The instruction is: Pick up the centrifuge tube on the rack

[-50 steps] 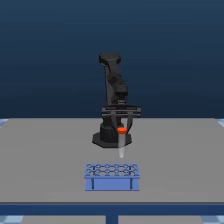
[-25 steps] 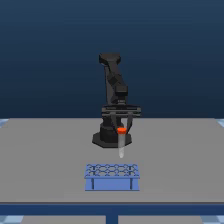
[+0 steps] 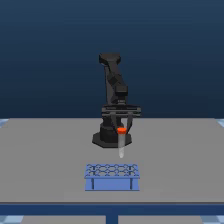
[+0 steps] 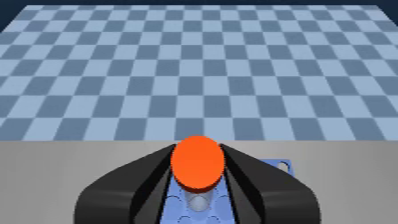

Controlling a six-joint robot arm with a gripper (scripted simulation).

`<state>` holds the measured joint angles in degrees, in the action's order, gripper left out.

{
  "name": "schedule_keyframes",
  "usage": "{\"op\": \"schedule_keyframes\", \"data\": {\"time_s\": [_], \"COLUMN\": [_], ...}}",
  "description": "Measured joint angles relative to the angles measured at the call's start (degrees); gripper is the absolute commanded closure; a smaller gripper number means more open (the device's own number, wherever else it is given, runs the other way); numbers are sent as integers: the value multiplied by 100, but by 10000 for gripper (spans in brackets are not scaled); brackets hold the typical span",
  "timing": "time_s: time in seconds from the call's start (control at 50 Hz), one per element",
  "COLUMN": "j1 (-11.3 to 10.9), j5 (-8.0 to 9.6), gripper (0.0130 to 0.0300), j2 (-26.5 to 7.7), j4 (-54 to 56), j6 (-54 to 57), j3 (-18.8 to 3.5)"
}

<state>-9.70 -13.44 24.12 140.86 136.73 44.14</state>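
The centrifuge tube hangs upright in the air, its orange-red cap held between the fingers of my gripper, its tapered tip just above the rack. The light-blue rack sits on the grey table near its front edge. In the wrist view the orange cap fills the space between my two dark fingers, with the whitish tube body and the blue rack below. My gripper is shut on the tube.
The arm's black base stands on the grey table behind the rack. A blue checkered floor lies beyond the table edge in the wrist view.
The tube and gripper look just as high above the rack as a second ago; the rack has not moved.
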Motion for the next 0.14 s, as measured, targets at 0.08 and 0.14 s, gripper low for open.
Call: {"op": "schedule_keyframes", "data": {"time_s": [0.08,0.14], "j1": [0,0], "j5": [0,0], "gripper": [300,300], "j2": [0,0], "j4": [0,0], "j6": [0,0], "j3": [0,0]}}
